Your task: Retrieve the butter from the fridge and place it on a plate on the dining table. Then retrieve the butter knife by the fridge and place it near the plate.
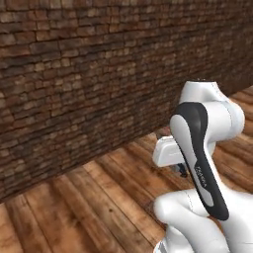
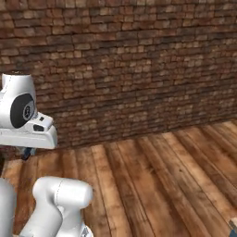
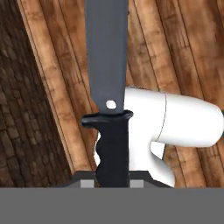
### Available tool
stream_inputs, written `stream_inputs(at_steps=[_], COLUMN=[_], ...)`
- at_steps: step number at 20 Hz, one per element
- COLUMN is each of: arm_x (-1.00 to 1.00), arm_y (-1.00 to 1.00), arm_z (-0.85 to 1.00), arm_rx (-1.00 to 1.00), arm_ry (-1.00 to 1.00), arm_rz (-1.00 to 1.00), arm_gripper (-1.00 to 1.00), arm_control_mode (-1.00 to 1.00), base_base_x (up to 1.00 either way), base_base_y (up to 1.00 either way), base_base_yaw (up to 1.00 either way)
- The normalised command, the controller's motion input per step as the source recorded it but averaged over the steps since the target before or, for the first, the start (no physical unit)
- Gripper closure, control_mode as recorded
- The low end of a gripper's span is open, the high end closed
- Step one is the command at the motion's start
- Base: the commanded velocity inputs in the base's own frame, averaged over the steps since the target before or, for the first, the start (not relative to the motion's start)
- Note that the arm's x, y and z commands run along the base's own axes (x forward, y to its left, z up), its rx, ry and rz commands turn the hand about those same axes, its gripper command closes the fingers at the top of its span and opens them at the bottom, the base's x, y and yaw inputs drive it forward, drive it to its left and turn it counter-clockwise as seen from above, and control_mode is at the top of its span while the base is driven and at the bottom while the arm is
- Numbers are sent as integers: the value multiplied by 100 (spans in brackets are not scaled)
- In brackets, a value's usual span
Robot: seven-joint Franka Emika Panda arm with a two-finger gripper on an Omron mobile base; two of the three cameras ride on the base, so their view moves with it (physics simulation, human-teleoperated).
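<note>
In the hand view the butter knife [image 3: 108,65] stands straight up from my gripper [image 3: 113,181], its broad grey blade pointing away from the hand. Its black ribbed handle [image 3: 112,148] is clamped between the jaws, so the gripper is shut on it. From the base cameras the hand is folded in close to the arm, with the gripper [image 1: 181,170] hanging low over the floor and seen again as a dark tip [image 2: 27,152] under the white hand. The butter, the fridge, the plate and the dining table are out of view.
A dark brown brick wall [image 1: 89,74] runs across the scene ahead, also seen from the other side [image 2: 139,69]. Wooden floor planks [image 2: 152,185] stretch between it and the base. A small teal corner [image 2: 233,225] pokes in at the lower right.
</note>
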Motion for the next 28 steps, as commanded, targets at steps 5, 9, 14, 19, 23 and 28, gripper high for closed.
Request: stream_inputs(at_steps=[5,9,14,19,23,28], arm_x=[0,0,0,0,0,0], arm_y=[0,0,0,0,0,0], arm_z=[0,0,0,0,0,0], arm_rx=[0,0,0,0,0,0], arm_ry=[0,0,0,0,0,0], arm_rz=[0,0,0,0,0,0], arm_gripper=[100,100,100,100,100,100], arm_control_mode=[100,100,100,100,100,100], base_base_x=[33,36,64,98,100,100], base_base_y=[-13,0,0,1,5,6], base_base_yaw=[-66,-61,-50,-41,-38,-44])
